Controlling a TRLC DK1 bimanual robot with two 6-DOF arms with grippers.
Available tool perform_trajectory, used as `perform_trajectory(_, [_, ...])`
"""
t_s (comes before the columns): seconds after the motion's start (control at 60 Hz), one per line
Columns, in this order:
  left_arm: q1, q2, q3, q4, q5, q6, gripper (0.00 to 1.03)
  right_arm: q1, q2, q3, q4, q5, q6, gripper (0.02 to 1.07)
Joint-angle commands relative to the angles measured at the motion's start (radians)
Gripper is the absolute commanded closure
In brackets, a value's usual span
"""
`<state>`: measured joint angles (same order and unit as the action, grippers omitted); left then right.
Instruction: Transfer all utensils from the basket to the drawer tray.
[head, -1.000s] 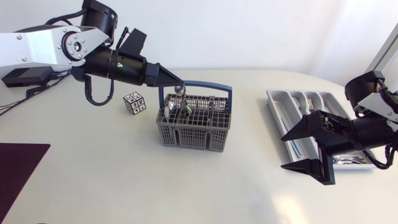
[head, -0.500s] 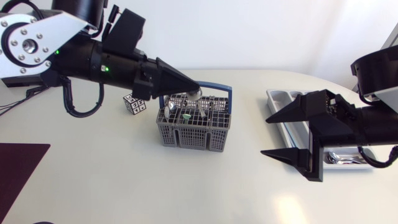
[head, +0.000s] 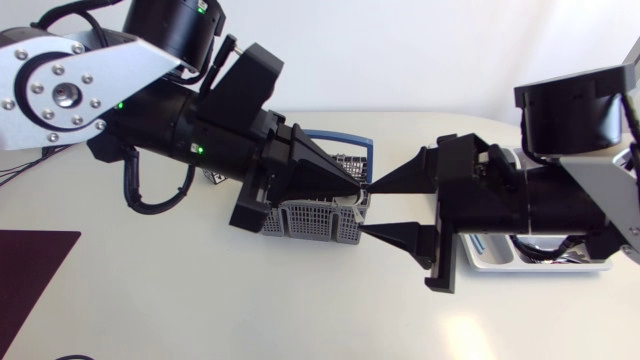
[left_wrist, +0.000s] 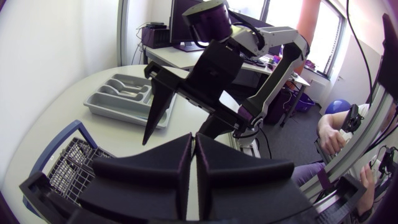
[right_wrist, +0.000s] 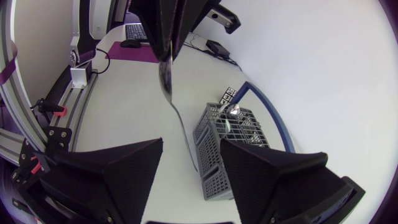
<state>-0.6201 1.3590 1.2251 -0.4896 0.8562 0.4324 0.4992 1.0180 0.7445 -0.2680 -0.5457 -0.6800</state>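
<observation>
While the left tool (head: 352, 183) is clamped on a spoon (right_wrist: 166, 81) held above the basket (head: 300, 218), the right tool (head: 370, 208) stands spread, the handle between its fingers. Some cutlery lies in the tray (left_wrist: 118, 115) at right. At least one piece is left in the basket.

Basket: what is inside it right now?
Right wrist view shows one shiny utensil standing in the basket; in the head view the left gripper covers much of it.

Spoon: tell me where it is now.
Right wrist view: the spoon hangs from the left gripper, near the basket, ahead of the open right gripper.
</observation>
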Motion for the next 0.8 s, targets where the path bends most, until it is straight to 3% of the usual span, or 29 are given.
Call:
perform_trajectory(0.0, [-0.013, -0.001, -0.009, -0.010, 0.010, 0.046, 1.00, 0.036, 0.021, -0.030, 0.023, 0.007, 0.023, 0.62])
perform_trajectory(0.217, [-0.026, 0.009, -0.013, -0.010, -0.013, 0.098, 1.00, 0.078, 0.014, -0.031, 0.032, 0.036, 0.011, 0.88])
perform_trajectory(0.55, [-0.032, 0.011, -0.032, -0.010, -0.022, 0.149, 1.00, 0.088, 0.017, -0.023, 0.001, 0.029, -0.004, 1.02])
perform_trajectory(0.733, [-0.032, 0.005, -0.042, -0.010, -0.023, 0.160, 0.99, 0.088, 0.019, -0.027, 0.001, 0.032, -0.004, 1.02])
perform_trajectory(0.783, [-0.032, 0.003, -0.045, -0.010, -0.025, 0.163, 0.95, 0.088, 0.021, -0.028, 0.000, 0.032, -0.003, 1.02])
